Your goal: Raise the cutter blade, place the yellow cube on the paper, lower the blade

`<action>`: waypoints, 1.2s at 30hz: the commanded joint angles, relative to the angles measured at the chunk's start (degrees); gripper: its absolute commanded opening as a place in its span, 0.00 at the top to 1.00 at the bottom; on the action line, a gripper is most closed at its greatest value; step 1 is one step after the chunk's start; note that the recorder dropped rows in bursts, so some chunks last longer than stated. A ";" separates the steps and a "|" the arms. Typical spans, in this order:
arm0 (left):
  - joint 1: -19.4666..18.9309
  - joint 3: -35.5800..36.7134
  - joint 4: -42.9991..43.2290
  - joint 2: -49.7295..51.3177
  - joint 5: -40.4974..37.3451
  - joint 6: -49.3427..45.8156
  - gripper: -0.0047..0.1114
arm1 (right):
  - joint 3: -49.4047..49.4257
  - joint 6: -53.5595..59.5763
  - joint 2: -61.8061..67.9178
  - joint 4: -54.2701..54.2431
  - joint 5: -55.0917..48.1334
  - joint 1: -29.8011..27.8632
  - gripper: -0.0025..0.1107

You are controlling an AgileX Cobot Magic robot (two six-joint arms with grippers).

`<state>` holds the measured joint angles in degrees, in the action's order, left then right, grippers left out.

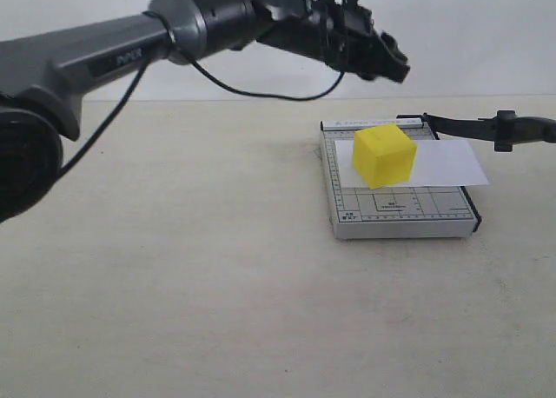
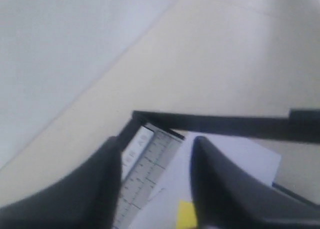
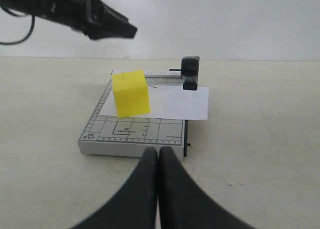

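Observation:
The yellow cube [image 1: 383, 155] [image 3: 130, 93] rests on the white paper [image 1: 443, 163] [image 3: 175, 103], which lies across the grey gridded cutter base [image 1: 400, 211] [image 3: 135, 129]. The cutter blade [image 1: 469, 124] stands lifted off the base with nothing holding it, its thick handle [image 3: 190, 71] out past the paper. My left gripper [image 1: 393, 63] [image 2: 159, 144] hovers open and empty above the base's far edge. In its wrist view the blade [image 2: 225, 124], the paper [image 2: 235, 154] and a corner of the cube [image 2: 186, 214] lie below it. My right gripper [image 3: 159, 151] is shut on nothing, well above the table, just short of the base's edge.
The pale table top [image 1: 174, 268] stretches wide to the left of and in front of the cutter. A white wall [image 1: 469, 33] runs behind the table. A black cable [image 1: 261, 92] hangs from the left arm.

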<state>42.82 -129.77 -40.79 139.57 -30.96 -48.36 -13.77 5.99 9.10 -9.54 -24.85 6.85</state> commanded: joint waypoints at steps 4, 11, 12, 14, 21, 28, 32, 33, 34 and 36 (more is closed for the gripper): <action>-3.89 -0.11 7.72 -3.22 -6.65 15.77 0.92 | -0.18 0.75 -0.36 -0.07 -0.10 0.17 0.98; -9.97 11.57 18.86 -8.15 -3.49 35.99 0.92 | -0.18 0.99 -0.36 -0.07 -0.10 0.17 0.98; -11.72 18.49 19.25 -11.24 0.21 36.41 0.92 | -0.18 1.12 -0.36 -0.07 -0.10 0.17 0.98; -13.03 27.32 19.37 -15.95 6.55 35.87 0.92 | -0.18 1.39 -0.36 -0.07 -0.10 0.17 0.98; -18.95 78.11 18.92 -46.21 58.28 37.83 0.92 | -0.18 1.39 -0.36 -0.07 0.12 0.17 0.98; -44.91 102.58 19.24 -62.63 74.51 36.85 0.92 | -0.18 1.39 -0.36 -0.07 0.12 0.17 0.98; -57.41 103.86 28.48 -67.43 66.12 36.79 0.92 | -0.18 1.39 -0.36 -0.07 0.12 0.17 0.98; -60.18 103.86 29.41 -70.76 63.51 42.84 0.92 | -0.18 1.39 -0.36 -0.07 0.12 0.17 0.98; -61.06 103.86 31.16 -73.56 62.04 46.97 0.92 | -0.18 1.39 -0.36 -0.07 0.12 0.17 0.98; -61.63 103.86 37.51 -80.68 61.48 49.06 0.92 | -0.18 1.39 -0.36 -0.07 0.12 0.17 0.98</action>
<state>-18.03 -26.21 -9.42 64.61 31.60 -2.71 -13.77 7.02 9.10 -9.54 -24.85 6.85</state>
